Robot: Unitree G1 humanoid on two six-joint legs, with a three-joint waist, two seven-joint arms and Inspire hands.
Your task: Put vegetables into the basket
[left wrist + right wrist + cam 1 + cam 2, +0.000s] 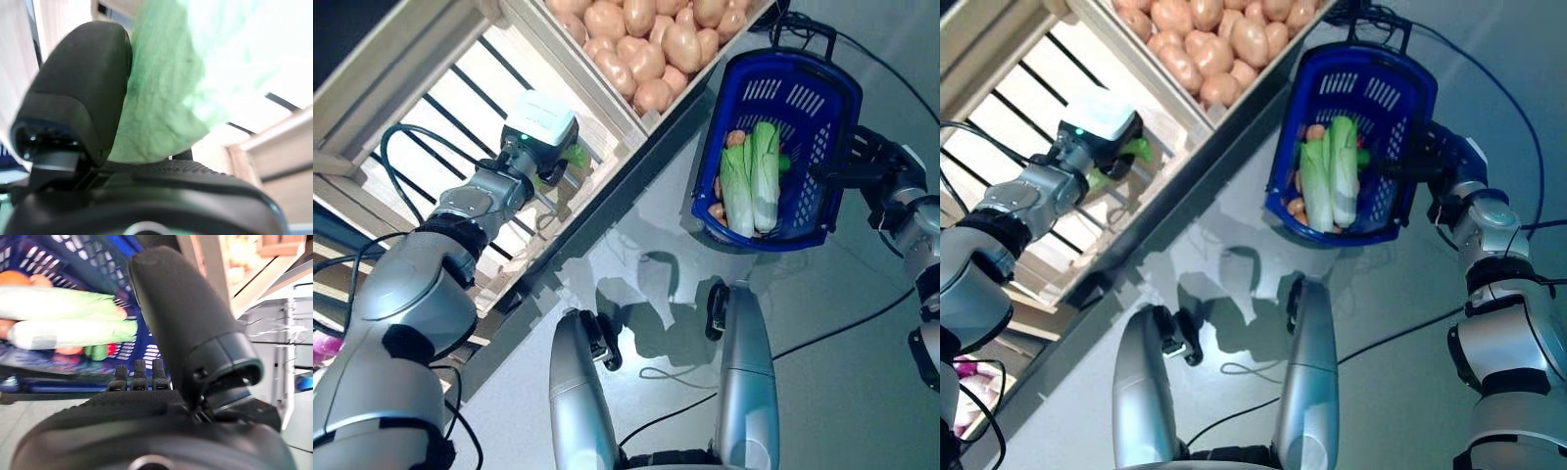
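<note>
My left hand (540, 157) reaches into the slatted wooden shelf and is shut on a pale green leafy vegetable (161, 107). The leaf sticks out past the fingers (576, 155) and presses against the thumb (83, 83) in the left wrist view. The blue plastic basket (837, 93) is to the right, with my right hand at its side. That hand's fingers (139, 374) are wide open. Two long white-and-green cabbages (751, 186) lie inside it on several orange-brown and red vegetables.
A wooden crate full of potatoes (646, 39) stands at the top, between the shelf and the basket. The slatted wooden shelf (440, 108) fills the left side. Shiny grey floor (636, 245) lies below the basket.
</note>
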